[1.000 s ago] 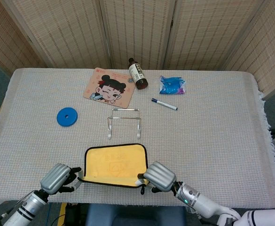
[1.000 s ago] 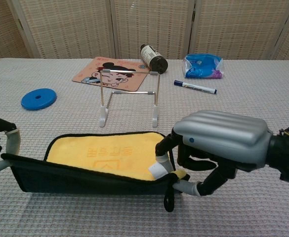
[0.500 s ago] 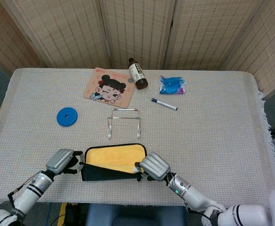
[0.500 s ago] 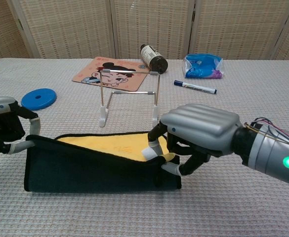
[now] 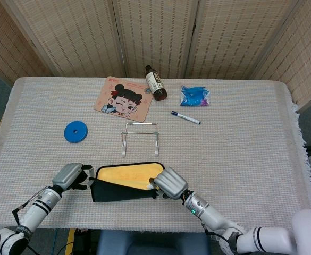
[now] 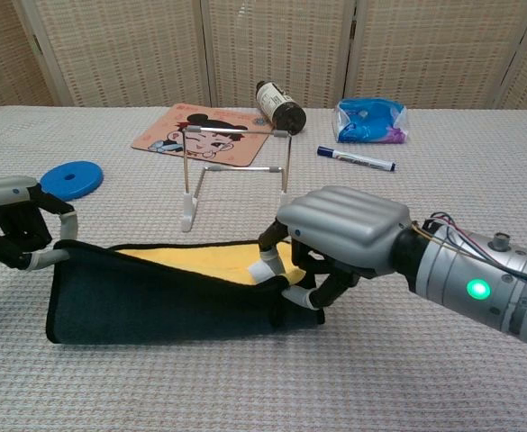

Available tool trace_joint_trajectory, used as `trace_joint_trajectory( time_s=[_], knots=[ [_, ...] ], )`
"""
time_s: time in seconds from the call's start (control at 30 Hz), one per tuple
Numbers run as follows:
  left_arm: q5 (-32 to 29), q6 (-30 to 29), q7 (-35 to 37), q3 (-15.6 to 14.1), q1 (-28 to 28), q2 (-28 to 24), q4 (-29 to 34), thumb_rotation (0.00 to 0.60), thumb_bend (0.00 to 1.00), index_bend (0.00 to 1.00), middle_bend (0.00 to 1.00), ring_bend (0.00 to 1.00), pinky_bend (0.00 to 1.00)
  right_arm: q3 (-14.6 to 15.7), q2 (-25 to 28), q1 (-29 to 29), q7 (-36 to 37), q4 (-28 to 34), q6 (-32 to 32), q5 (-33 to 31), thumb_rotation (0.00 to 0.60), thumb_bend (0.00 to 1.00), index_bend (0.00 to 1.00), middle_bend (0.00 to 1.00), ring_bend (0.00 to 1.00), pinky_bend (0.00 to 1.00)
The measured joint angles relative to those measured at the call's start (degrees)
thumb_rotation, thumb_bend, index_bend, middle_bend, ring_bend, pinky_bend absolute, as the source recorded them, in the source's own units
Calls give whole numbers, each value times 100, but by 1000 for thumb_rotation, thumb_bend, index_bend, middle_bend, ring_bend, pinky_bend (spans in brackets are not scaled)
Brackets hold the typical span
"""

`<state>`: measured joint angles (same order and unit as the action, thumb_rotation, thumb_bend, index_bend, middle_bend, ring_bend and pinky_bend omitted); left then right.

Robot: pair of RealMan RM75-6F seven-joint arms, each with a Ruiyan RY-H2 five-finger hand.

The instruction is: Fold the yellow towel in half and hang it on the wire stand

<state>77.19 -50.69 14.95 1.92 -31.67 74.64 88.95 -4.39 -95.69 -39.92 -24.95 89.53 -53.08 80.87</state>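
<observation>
Holding: both hands grip the near edge of the yellow towel [image 6: 204, 261], lifted off the table [image 5: 240, 149] and drawn over toward the far side.
Towel: lies at the near middle of the table, dark underside [image 6: 155, 301] facing the chest view, yellow face showing as a strip along the far edge; half turned over, not flat.
Left hand [image 6: 15, 229]: at the towel's left corner, fingers [image 6: 51, 256] curled and pinching the dark edge.
Right hand [image 6: 344, 238]: at the towel's right corner, fingers [image 6: 295, 297] curled under and pinching the cloth with a white tag just beside them.
Wire stand [image 5: 140, 135]: upright just beyond the towel, apart from it, nothing hanging on it.
Blue disc [image 5: 75, 132]: flat on the table, left of the stand.
Cartoon mat [image 5: 122, 98]: at the far side, behind the stand.
Brown bottle [image 5: 156, 83]: lying on its side, just beside the mat's right edge.
Blue bag [image 5: 195, 95]: right of the bottle.
Marker [image 5: 186, 117]: lying near the bag, on its near side.
</observation>
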Motion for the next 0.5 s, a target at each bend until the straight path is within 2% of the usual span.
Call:
trace_joint_trajectory(
  time_s=[0.5],
  knots=[
    [-95, 198, 34, 47, -94, 61, -115, 600, 533, 389, 992, 841, 1000, -190, -205, -133, -16, -306, 10, -322, 600, 518, 732, 961, 1000, 1000]
  ],
)
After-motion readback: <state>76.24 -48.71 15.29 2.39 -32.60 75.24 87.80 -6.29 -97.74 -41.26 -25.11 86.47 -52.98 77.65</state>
